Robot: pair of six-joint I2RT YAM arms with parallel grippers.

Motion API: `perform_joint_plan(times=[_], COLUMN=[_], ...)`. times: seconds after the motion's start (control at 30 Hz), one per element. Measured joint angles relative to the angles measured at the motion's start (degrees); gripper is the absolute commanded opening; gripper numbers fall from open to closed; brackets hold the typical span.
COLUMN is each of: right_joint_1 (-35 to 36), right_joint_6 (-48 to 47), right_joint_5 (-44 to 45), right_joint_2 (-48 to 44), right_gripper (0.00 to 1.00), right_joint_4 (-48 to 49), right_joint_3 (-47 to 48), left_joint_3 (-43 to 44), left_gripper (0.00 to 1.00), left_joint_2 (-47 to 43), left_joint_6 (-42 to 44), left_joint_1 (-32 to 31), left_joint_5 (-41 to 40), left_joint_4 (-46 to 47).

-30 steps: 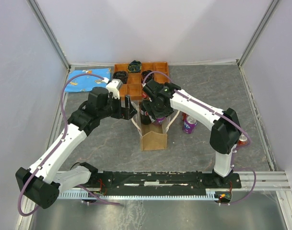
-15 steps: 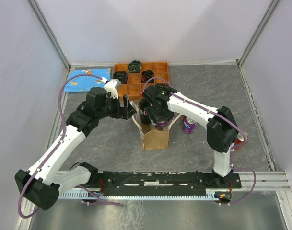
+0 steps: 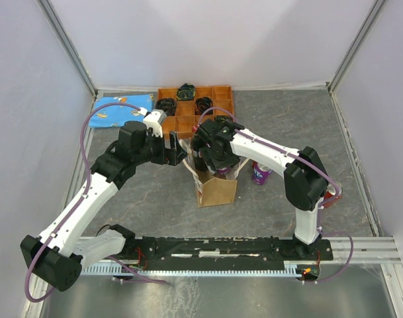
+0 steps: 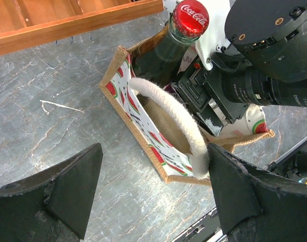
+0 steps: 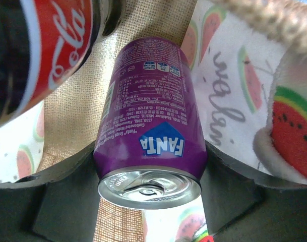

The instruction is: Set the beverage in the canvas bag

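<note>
Purple Fanta can (image 5: 148,146); tan canvas bag (image 4: 162,120) with watermelon-print lining.

A purple Fanta can (image 5: 148,146) sat top-up inside the open, watermelon-print canvas bag (image 4: 143,126), which stood upright.

Bright, even overhead light; soft shadows. Wrist cams: close foreground blurry, slight edge distortion.

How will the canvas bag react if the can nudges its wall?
The canvas bag has soft-looking cloth walls that would likely give. It's tall and narrow and could tip, though the Coke bottle inside probably steadies it.
</note>
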Motion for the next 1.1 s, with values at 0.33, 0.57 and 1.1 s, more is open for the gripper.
perform_joint_plan(times=[0.33,0.57,1.1], right_joint_1=[-0.2,-0.2,-0.2], right_joint_6=[0.3,0.4,0.7], right_joint_5=[1.3,1.7,3.4], right_joint_2=[0.1,0.1,-8.3], right_gripper=[0.98,0.99,0.90], right_joint_4=[1.0,1.8,5.5], right_joint_3=[-0.5,-0.6,-2.3], left_joint_3=[-0.1,-0.1,-0.2], left_gripper=[0.89,0.89,0.89], left_joint_2=[0.0,0.0,0.0], left_joint_6=[0.0,0.0,0.0], left_joint_1=[0.2,0.2,0.2], left_joint_5=[1.2,1.4,1.5], left_joint_4=[0.0,0.0,0.0])
